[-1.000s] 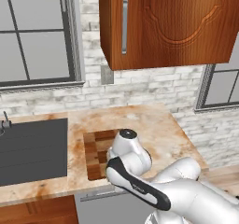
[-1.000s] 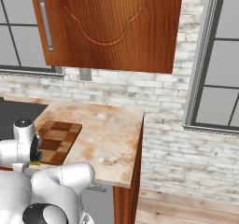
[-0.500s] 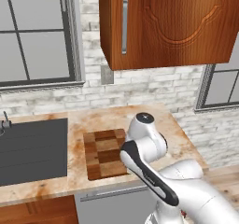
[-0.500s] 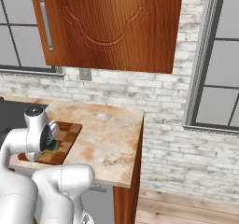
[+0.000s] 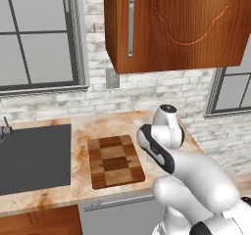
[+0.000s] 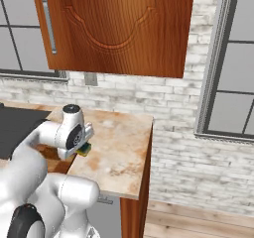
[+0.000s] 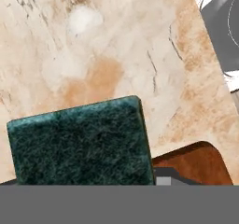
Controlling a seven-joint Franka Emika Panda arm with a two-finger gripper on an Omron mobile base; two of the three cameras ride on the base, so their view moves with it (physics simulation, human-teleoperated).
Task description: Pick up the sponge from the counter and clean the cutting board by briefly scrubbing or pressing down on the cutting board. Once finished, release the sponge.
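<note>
The checkered wooden cutting board lies flat on the mottled counter, right of the sink. My arm's wrist hangs over the counter just right of the board. In the right base view my gripper points down, shut on the sponge, whose yellow body and green layer peek out under the hand. The hand view has the sponge's dark green top close up, above bare counter, with one rounded corner of the cutting board at the lower right.
A dark grey sink basin with a faucet takes the counter's left part. A wooden wall cabinet hangs above. The counter ends at a drop on the right, with brick wall and windows behind.
The arm has swung right, from over the cutting board to the counter beside its right edge, with the sponge still in the gripper. The board has come into full view.
</note>
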